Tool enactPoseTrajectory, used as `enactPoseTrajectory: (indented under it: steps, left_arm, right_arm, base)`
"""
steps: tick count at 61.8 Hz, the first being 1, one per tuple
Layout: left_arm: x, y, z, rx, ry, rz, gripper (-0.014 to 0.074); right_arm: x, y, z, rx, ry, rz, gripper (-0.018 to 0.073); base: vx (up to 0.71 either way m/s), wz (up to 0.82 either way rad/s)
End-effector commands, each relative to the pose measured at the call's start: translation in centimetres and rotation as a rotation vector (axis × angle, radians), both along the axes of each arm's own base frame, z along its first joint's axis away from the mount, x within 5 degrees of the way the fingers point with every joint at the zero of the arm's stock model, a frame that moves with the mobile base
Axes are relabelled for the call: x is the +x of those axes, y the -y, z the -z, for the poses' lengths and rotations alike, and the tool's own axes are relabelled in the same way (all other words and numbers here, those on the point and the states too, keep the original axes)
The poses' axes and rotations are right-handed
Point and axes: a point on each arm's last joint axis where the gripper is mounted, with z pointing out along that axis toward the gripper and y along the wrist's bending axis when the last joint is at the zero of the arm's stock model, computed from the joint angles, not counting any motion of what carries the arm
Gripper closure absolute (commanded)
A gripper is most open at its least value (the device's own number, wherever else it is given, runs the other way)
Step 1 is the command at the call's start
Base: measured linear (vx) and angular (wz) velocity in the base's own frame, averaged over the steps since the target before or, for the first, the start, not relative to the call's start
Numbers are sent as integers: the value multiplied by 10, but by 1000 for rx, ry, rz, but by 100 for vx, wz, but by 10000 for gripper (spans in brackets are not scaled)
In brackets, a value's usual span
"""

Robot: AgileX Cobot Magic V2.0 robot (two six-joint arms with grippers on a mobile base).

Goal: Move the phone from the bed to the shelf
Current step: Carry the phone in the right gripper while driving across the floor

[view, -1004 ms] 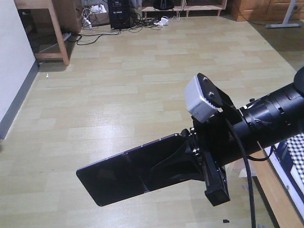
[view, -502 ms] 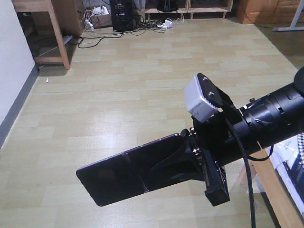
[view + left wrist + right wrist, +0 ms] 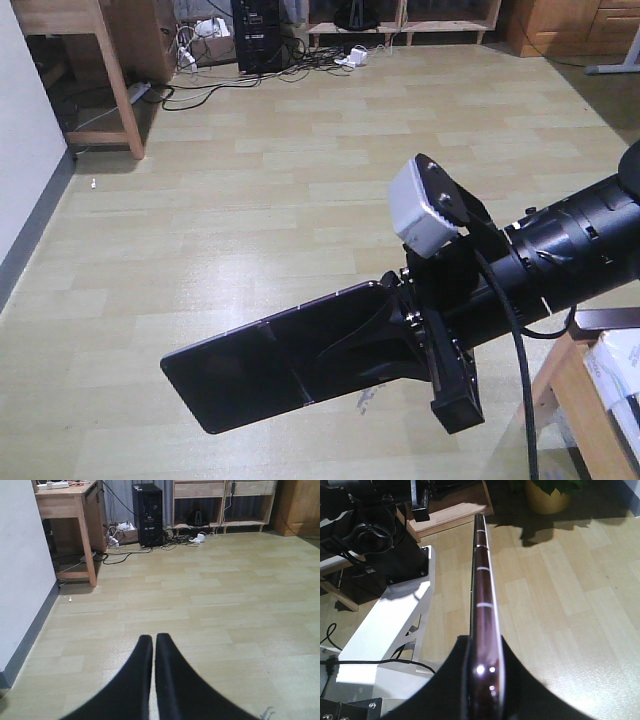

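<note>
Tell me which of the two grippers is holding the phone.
The right gripper: it is clamped on the phone, seen edge-on from its wrist camera. The left gripper is shut on nothing.

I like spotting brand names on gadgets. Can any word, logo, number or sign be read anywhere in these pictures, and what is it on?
No text can be read in any view.
Phone: glossy black face, no lettering visible.
Grey block on the arm: plain, no label visible.
Black computer tower: any markings are too small to read.
White thing at the lower right edge: blurred, nothing legible.
</note>
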Motion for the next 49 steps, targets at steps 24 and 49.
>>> enactPoseTrajectory:
  steps: [24,49]
  left_arm:
    - [1,-1,-6,-12,76,-9,596]
    - [1,-1,-6,-12,76,-9,596]
  right_arm:
    - [-11,-1,-22,103,-5,-55,561]
    - [-11,-1,-22,103,-6,-54,561]
  base:
    - [20,3]
    - [20,3]
